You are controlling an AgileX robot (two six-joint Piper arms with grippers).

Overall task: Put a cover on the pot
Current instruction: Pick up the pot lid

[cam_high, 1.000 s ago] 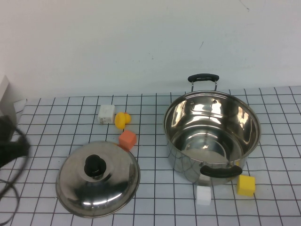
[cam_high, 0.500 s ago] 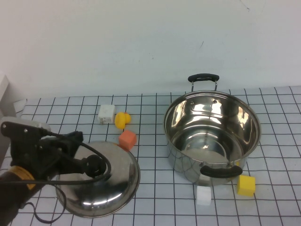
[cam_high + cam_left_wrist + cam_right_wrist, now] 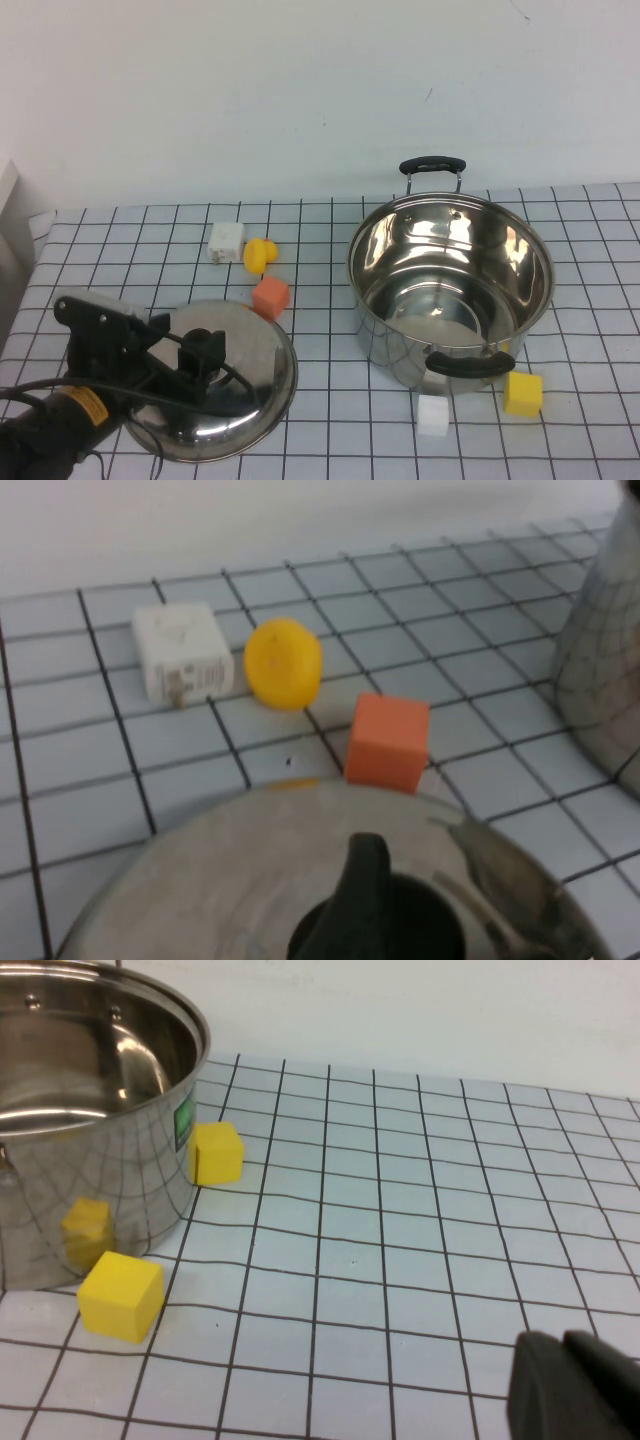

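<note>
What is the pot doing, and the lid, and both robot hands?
pot: upright, uncovered, nothing inside.
lid: flat on the table, left of the pot, knob up.
left hand: at the lid's knob.
right hand: high over the table, right of the pot.

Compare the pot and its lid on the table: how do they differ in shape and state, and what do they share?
The pot is deep, open and empty, with two black loop handles; the lid is a shallow dome with one black knob. The pot stands at the right; the lid lies at the left with the left gripper at its knob. The right gripper stays high beside the pot. Both are shiny steel.
</note>
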